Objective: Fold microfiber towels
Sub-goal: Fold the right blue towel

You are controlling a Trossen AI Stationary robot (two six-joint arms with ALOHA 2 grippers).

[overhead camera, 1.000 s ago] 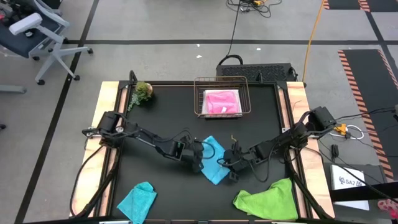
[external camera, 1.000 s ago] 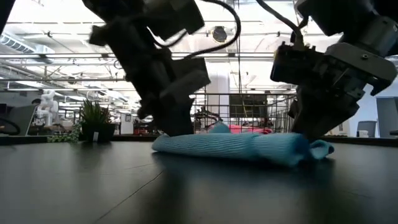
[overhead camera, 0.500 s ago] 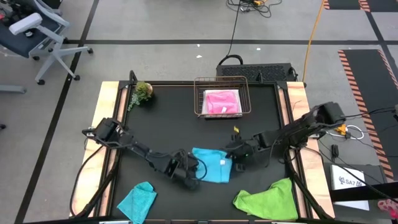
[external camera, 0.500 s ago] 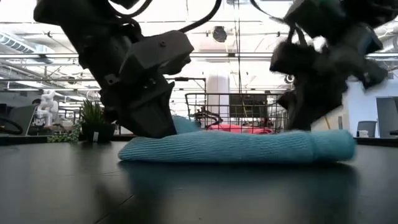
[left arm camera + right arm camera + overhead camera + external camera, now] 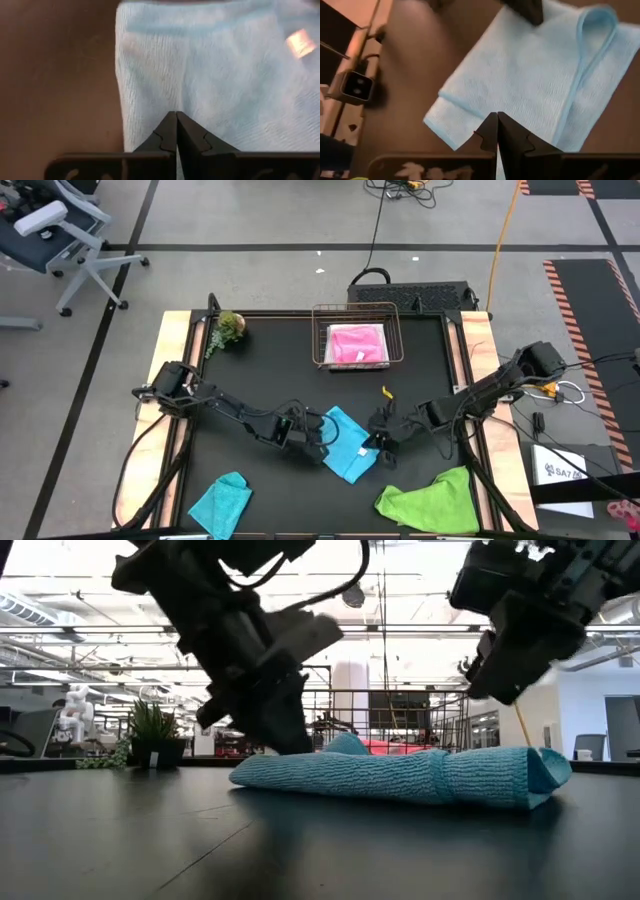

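The sky blue towel lies folded in several layers on the black table, set diagonally between my two grippers; it also shows in the low view. My left gripper is shut, its tips down on the towel's left part. My right gripper is shut too and hangs clear above the towel's right end, over its near edge. The pink towel lies in the wire basket. The teal towel and the lime green towel lie bunched near the front edge. My left gripper presses its shut fingertips on the top layer of the sky blue towel, close to its left edge. The fingers slant down from the table's left. The towel lies flat on the table under them.
A wire basket stands at the back middle. A small green plant sits at the back left. Wooden rails run along both table sides. The room with racks and a chair lies beyond.
My right gripper has risen off the towel's right end and now hangs clear above it. My left gripper, still shut, has swung toward the near edge and back toward the far edge. The towel has turned flat on the table, square to the edges midway, diagonal again now.
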